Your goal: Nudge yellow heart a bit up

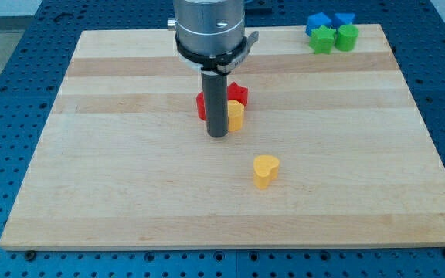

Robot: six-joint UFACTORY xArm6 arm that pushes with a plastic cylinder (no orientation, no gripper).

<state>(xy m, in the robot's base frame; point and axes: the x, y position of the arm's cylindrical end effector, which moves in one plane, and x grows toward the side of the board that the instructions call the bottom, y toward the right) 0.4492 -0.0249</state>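
My tip (pixel 218 135) is a bare rod, no claw to spread or pinch, planted on the wooden board (pixel 114 177). It hides parts of a yellow block (pixel 236 116) and two red blocks (pixel 238 93), shapes unclear. The yellow heart (pixel 266 170) sits apart, lower right. Blue blocks (pixel 319 21) and green blocks (pixel 322 39) crowd the top-right corner.

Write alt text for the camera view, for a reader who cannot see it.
A dark rod's tip rests on a wooden board, up and left of a lone yellow heart. Behind the rod huddle red blocks and another yellow block; blue blocks and green blocks sit top right.
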